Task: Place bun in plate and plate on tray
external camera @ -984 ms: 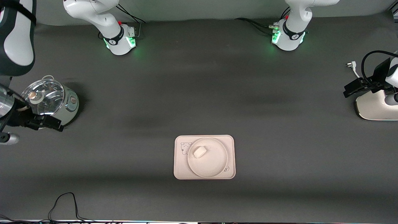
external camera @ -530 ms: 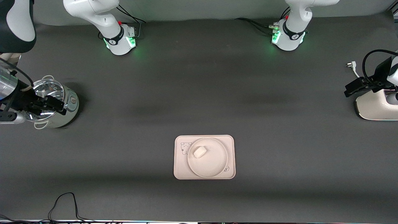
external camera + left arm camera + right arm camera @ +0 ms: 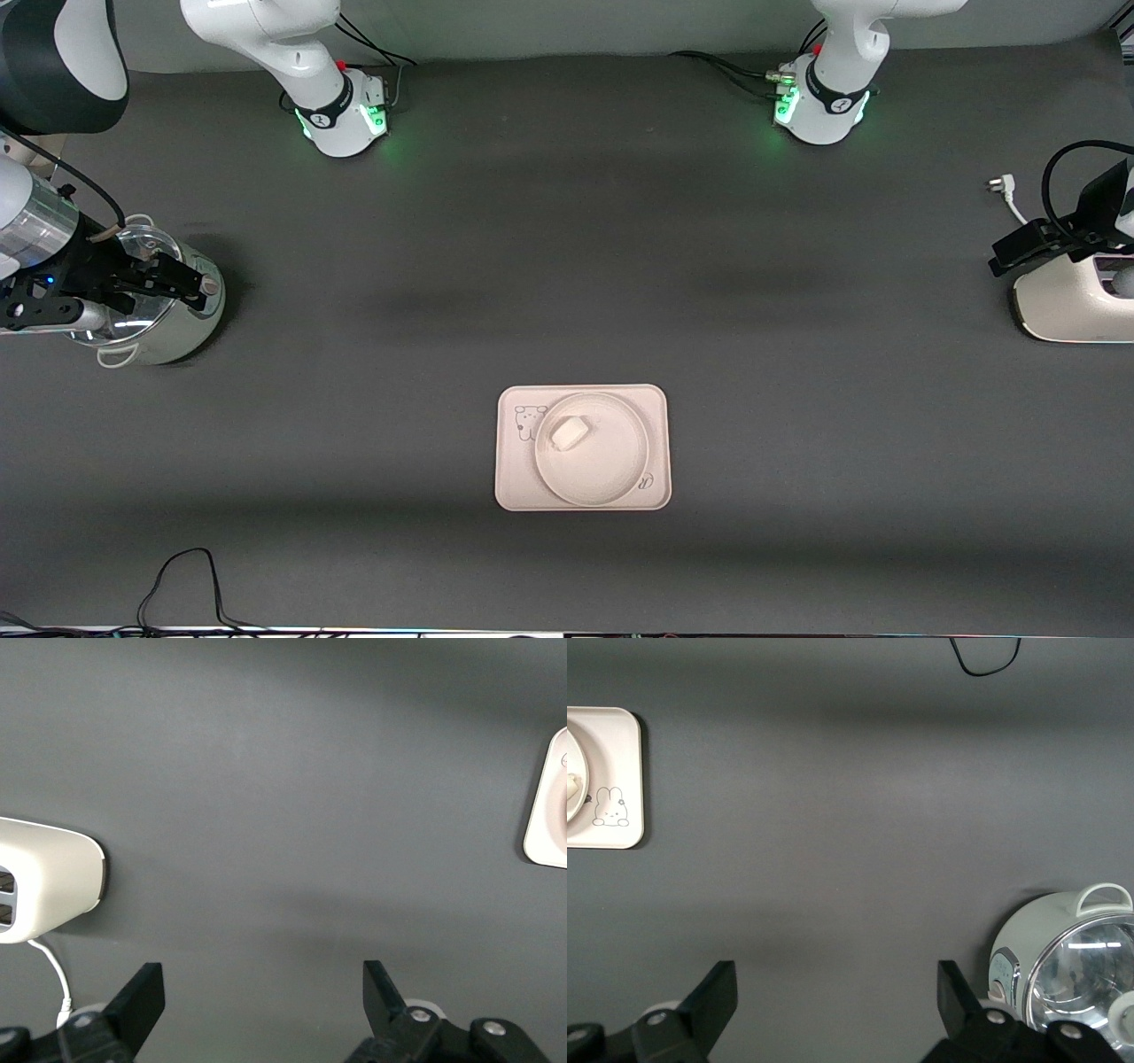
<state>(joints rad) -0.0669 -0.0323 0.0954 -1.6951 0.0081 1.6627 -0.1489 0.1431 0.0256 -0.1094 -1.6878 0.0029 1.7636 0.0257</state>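
The small off-white bun (image 3: pixel 568 433) lies in the round cream plate (image 3: pixel 604 467), toward the plate's rim on the right arm's side. The plate rests on the cream rectangular tray (image 3: pixel 514 483), which sits mid-table, near the front camera. My right gripper (image 3: pixel 190 279) hangs open and empty over the lidded pot, far from the tray. In its wrist view the right gripper (image 3: pixel 836 983) has only bare mat between its fingers, and the tray (image 3: pixel 611 753) shows its rabbit print. My left gripper (image 3: pixel 1003 255) is open and empty above the toaster. The left gripper (image 3: pixel 261 985) also frames bare mat.
A pale pot with a glass lid (image 3: pixel 164 306) stands at the right arm's end of the table. A white toaster (image 3: pixel 1067 306) stands at the left arm's end, its plug (image 3: pixel 1001 187) lying loose beside it. A black cable (image 3: pixel 177 576) loops at the table's front edge.
My right gripper has swung from beside the pot to over its lid. My left gripper has drifted slightly outward over the toaster. Bun, plate and tray have not moved.
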